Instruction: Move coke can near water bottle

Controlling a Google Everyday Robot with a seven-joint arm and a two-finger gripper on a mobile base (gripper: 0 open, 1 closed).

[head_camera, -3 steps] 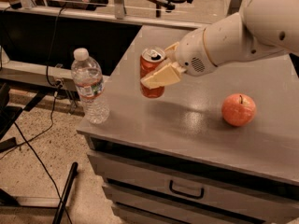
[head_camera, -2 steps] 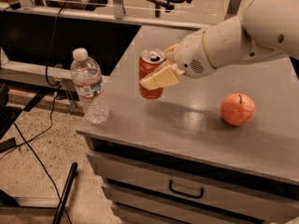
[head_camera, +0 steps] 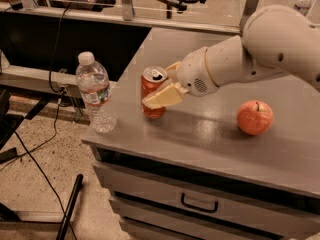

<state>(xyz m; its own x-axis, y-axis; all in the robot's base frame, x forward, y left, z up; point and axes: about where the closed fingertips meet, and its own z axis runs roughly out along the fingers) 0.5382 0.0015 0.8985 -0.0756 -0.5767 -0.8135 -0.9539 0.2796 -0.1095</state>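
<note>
The coke can point(head_camera: 151, 85) is red with a silver top and stands upright, at or just above the grey cabinet top point(head_camera: 210, 134), left of centre. My gripper point(head_camera: 165, 84) comes in from the right and is shut on the can, one cream finger point(head_camera: 161, 97) across its front, the other behind it. The water bottle point(head_camera: 95, 93), clear and ribbed with a white cap, stands upright at the cabinet's front left corner, about a can's width left of the can.
A red-orange apple point(head_camera: 255, 117) lies on the cabinet top to the right. My white arm point(head_camera: 260, 54) spans the right side above the surface. A drawer with a dark handle point(head_camera: 199, 204) is below. Cables point(head_camera: 30, 149) run across the floor at left.
The can has come down in my gripper to the cabinet top or just above it, keeping close to the bottle. The bottle and apple have not moved.
</note>
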